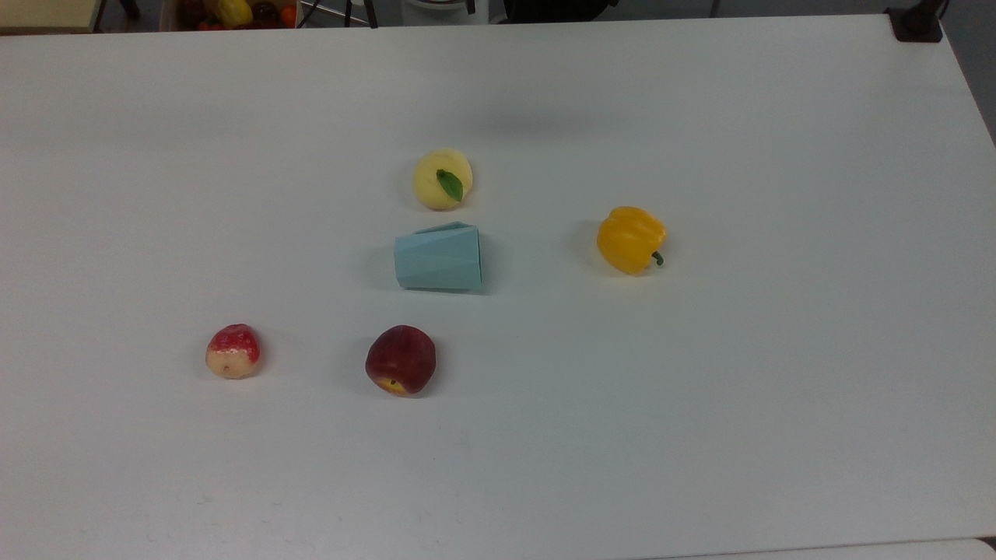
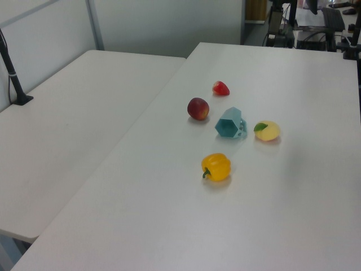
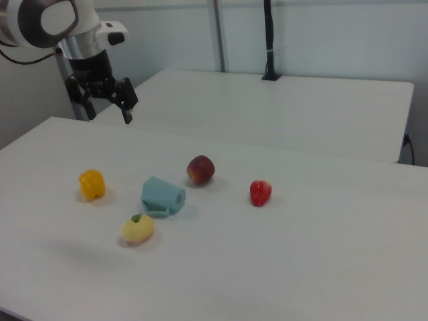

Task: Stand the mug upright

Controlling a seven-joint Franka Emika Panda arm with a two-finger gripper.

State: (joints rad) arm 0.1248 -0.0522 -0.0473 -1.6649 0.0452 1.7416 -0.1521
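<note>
Nothing is done yet: the pale blue faceted mug [image 1: 437, 257] lies on its side mid-surface between the yellow peach-like fruit [image 1: 442, 180] and dark red apple [image 1: 401, 359], while the black two-finger tool [image 3: 105, 100] hangs wide, empty, well apart.

At the right view's upper left the white arm hangs high, its black end effector [image 3: 107, 107] pointing downward with both fingers spread apart and nothing held between them.
</note>
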